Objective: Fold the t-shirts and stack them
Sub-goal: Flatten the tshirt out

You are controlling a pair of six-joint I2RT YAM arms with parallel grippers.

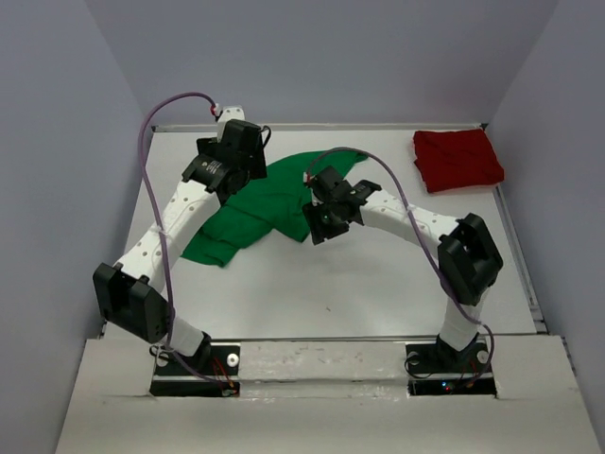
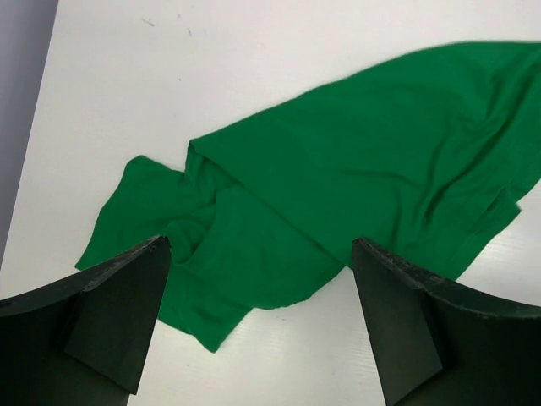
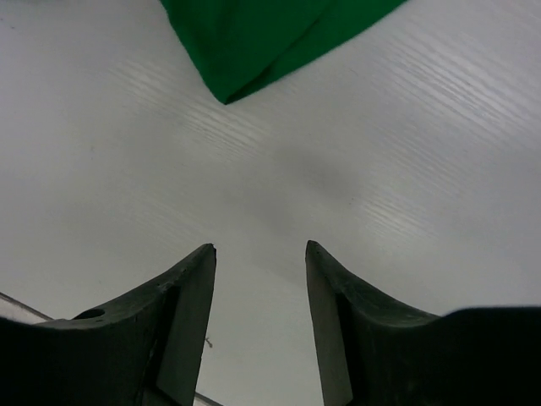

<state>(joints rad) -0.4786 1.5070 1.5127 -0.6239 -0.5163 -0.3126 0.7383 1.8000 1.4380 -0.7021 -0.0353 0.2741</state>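
The bright green t-shirt (image 1: 257, 210) lies crumpled and partly folded on the white table (image 1: 331, 284), in the middle left. In the left wrist view the green t-shirt (image 2: 355, 169) spreads from lower left to upper right. My left gripper (image 2: 260, 249) hangs above its near edge, jaws wide open and empty. A folded corner of the green t-shirt (image 3: 262, 42) shows at the top of the right wrist view. My right gripper (image 3: 260, 249) is open over bare table, holding nothing. The dark red t-shirt (image 1: 457, 158) sits folded at the back right.
Grey walls (image 1: 57, 189) close in the table on the left, back and right. A raised rail (image 1: 518, 236) runs along the table's right edge. Purple cables (image 1: 151, 142) loop over both arms.
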